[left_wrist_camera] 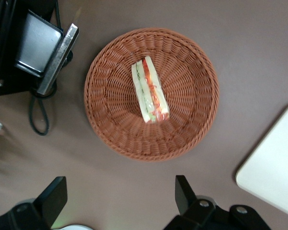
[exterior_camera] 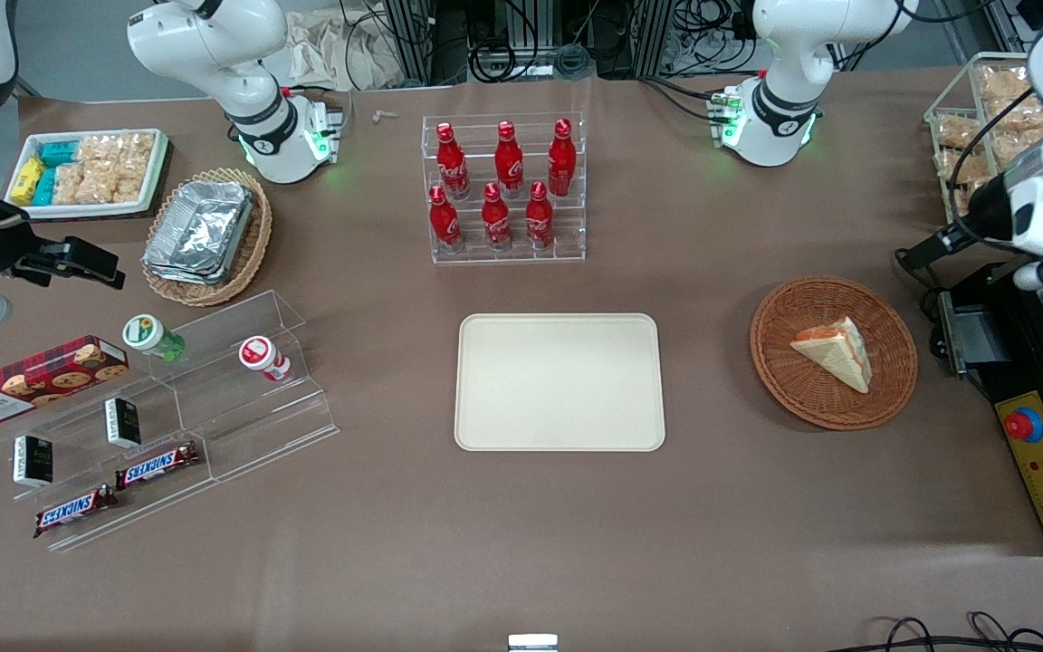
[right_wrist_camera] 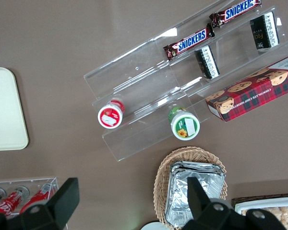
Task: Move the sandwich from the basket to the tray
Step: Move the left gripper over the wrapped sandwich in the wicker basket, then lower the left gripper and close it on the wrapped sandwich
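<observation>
Sandwich [exterior_camera: 834, 351] lies in the reddish-brown wicker basket [exterior_camera: 884, 398], toward the working arm's end of the surface [exterior_camera: 521, 543]. Wedge rests on its side in the front view, white bread face up, pointed end aimed toward the front camera. Wrist view shows the sandwich [left_wrist_camera: 150, 89] edge-on near the middle of the basket [left_wrist_camera: 192, 129]: red, orange and green filling between white slices.

Pincer [left_wrist_camera: 120, 199] hangs above the surface just outside the basket rim, fingers spread wide apart, released, nothing between them. One dark fingertip [left_wrist_camera: 55, 190] shows on each side; neither touches basket or sandwich. In the front view the left arm enters at the working arm's edge of the picture, and the pincer itself can be made out there.

Tray [exterior_camera: 560, 381], cream-beige with rounded corners, sits flat mid-surface, well apart from the basket, nothing on it. A corner of the tray [left_wrist_camera: 273, 177] shows in the wrist view, near the basket but not touching.

Clear rack of red bottles [exterior_camera: 503, 186] stands farther from the front camera than the tray. Black control box [exterior_camera: 1042, 453] with a red button sits beside the basket at the surface's edge.
</observation>
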